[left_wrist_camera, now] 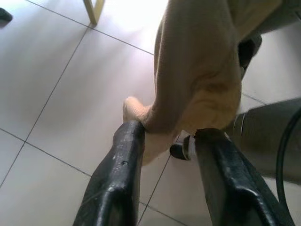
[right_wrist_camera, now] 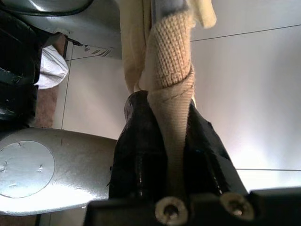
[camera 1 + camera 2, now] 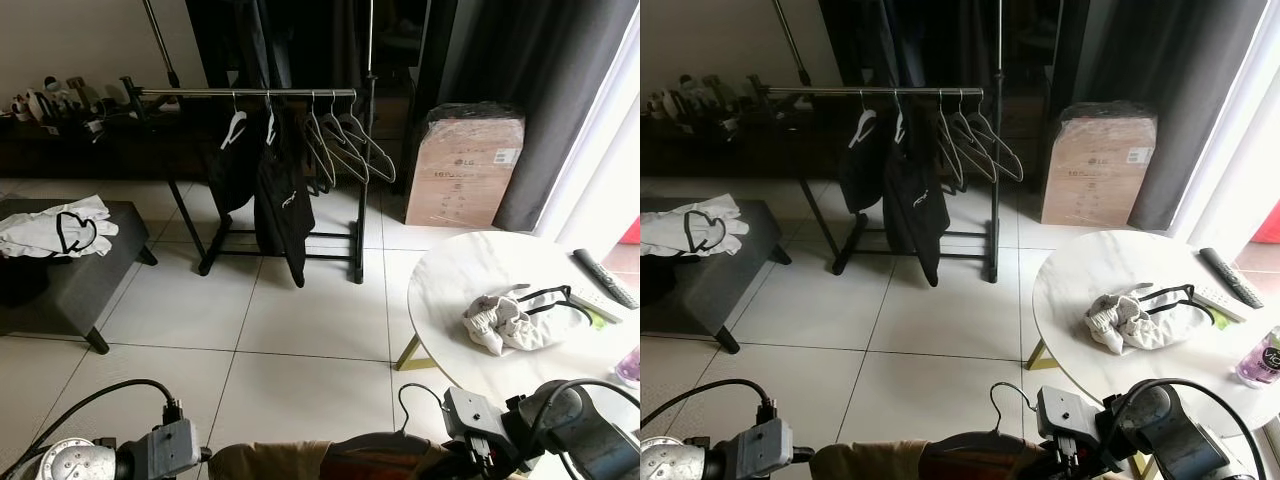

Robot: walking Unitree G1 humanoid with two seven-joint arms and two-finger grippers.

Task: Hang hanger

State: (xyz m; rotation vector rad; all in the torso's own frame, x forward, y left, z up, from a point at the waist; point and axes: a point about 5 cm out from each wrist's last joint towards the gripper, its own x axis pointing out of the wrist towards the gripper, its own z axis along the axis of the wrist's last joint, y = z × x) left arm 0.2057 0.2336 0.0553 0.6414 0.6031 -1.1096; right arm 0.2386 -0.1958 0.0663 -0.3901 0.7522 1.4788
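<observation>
Head views: a tan garment (image 3: 910,462) on a black hanger (image 3: 1012,403) is being carried low in front of the robot, the hook poking up near the right arm. The clothes rack (image 3: 250,94) is standing well apart across the tiled floor (image 3: 300,320), its rail carrying dark garments (image 3: 280,195) and a few empty hangers (image 3: 345,145). A round white table (image 3: 470,270) with crumpled cloth is sitting at the right, a grey bench (image 3: 70,280) at the left.

Left wrist view: left gripper (image 1: 164,141) is standing partly open, one finger (image 1: 120,174) touching the tan knit fabric; I can't tell whether it is actually pinching it.

Right wrist view: right gripper (image 2: 169,141) is clamping narrow on a fold of the tan knit.

Judgement: the carry-to-rack step is in hand. To do it well, keep the hook upright and free of fabric, skirt the table edge, and aim for a bare stretch of rail beside the empty hangers.
</observation>
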